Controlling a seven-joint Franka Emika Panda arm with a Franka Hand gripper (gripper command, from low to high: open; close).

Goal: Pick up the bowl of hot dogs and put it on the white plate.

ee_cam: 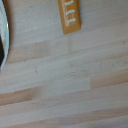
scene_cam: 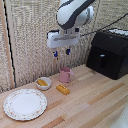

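The small white hot dog bowl (scene_cam: 43,83) sits on the wooden table with orange-yellow hot dogs (scene_cam: 42,81) inside. The large white plate (scene_cam: 25,104) with a speckled rim lies in front of it, toward the exterior view's left. My gripper (scene_cam: 61,53) hangs high above the table, well above and to the exterior view's right of the bowl. Its blue-tipped fingers (scene_cam: 67,52) stand apart and hold nothing. In the wrist view neither the fingers nor the bowl show; a curved white rim (ee_cam: 3,40) is at the picture's edge.
A pink mug (scene_cam: 65,75) stands to the exterior view's right of the bowl. An orange-brown bar-shaped piece (scene_cam: 62,89) lies in front of the mug; it also shows in the wrist view (ee_cam: 69,15). A black air fryer (scene_cam: 107,52) stands at the back right.
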